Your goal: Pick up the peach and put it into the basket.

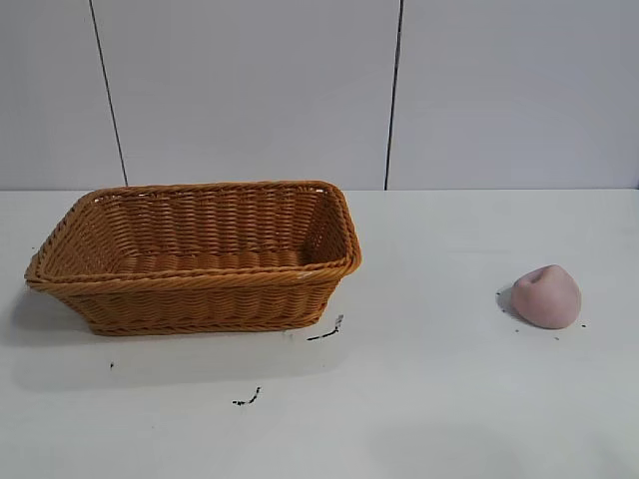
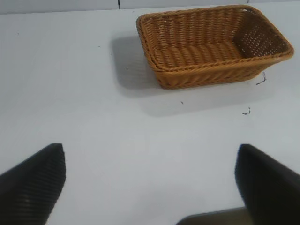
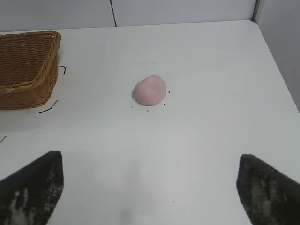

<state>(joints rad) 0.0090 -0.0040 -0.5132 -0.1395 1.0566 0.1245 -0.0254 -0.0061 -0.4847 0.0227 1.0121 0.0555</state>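
Exterior view shows the wicker basket (image 1: 195, 254) at the left of the white counter (image 1: 429, 399) and the dusty-pink peach (image 1: 546, 296) well apart from it at the right, resting on the surface with small black marks (image 1: 324, 332) scattered around. Neither arm appears in this view. Left wrist view shows the left gripper (image 2: 150, 180) with jaws spread wide above bare counter, the basket beyond. Right wrist view shows the right gripper (image 3: 150, 185) likewise spread wide, the peach lying ahead between its fingers' line, untouched.
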